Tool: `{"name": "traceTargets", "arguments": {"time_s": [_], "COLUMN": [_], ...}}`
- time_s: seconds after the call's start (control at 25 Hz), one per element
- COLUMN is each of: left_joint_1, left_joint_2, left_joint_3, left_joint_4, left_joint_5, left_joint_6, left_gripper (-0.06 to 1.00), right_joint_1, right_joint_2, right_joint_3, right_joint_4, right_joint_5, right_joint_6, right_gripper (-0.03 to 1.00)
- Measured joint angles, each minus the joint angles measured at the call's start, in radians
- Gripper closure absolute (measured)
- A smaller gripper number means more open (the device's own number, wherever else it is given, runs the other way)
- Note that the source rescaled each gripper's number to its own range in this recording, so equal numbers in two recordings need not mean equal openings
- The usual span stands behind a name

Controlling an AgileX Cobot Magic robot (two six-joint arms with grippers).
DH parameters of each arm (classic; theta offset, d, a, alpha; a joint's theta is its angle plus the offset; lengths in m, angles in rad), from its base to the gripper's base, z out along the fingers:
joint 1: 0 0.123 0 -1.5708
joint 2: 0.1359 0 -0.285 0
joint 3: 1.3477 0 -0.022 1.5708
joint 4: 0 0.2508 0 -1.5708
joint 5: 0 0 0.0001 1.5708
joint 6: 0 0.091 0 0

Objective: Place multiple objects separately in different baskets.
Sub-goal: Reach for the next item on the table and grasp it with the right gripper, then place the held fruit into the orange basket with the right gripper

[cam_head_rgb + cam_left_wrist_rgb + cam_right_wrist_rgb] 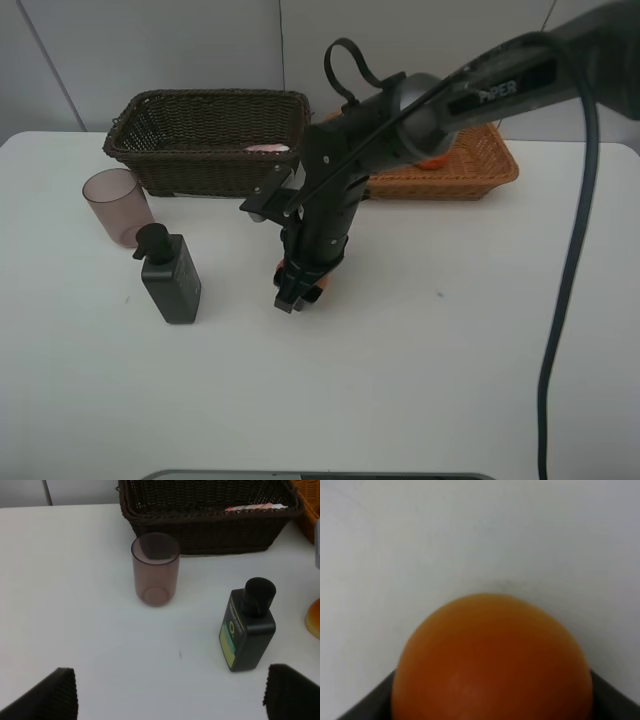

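An orange rests on the white table between the fingers of my right gripper, whose pads press its sides; the arm reaches down across the table's middle and hides most of the fruit. Left of it stand a dark grey pump bottle and a translucent mauve cup. A pink bottle lies inside the dark brown basket. The light orange-tan basket at the back right holds a round orange-red fruit, mostly hidden by the arm. My left gripper hovers open, short of the cup and pump bottle.
The two baskets stand side by side along the table's back edge, near the wall. A black cable hangs from the right arm over the table's right half. The dark basket fills the far side of the left wrist view.
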Motion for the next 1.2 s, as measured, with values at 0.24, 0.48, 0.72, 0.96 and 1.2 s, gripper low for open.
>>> {"name": "traceTargets", "arguments": {"time_s": [0.24, 0.48, 0.72, 0.96, 1.2], "left_joint_1": [0.000, 0.000, 0.000, 0.000, 0.000], "left_joint_2": [0.000, 0.000, 0.000, 0.000, 0.000], "left_joint_3": [0.000, 0.000, 0.000, 0.000, 0.000], "left_joint_4": [0.000, 0.000, 0.000, 0.000, 0.000], "left_joint_5": [0.000, 0.000, 0.000, 0.000, 0.000], "left_joint_6": [0.000, 0.000, 0.000, 0.000, 0.000], "left_gripper": [-0.02, -0.02, -0.02, -0.02, -0.02], "right_joint_1": [0.000, 0.000, 0.000, 0.000, 0.000], "right_joint_2": [0.000, 0.000, 0.000, 0.000, 0.000], "right_joint_3": [0.000, 0.000, 0.000, 0.000, 0.000], "right_joint_4": [0.000, 0.000, 0.000, 0.000, 0.000], "right_joint_5": [-0.014, -0.014, -0.015, -0.015, -0.004], "right_joint_6": [0.000, 0.000, 0.000, 0.000, 0.000], "right_gripper": [0.54, 0.54, 0.54, 0.54, 0.54]}}
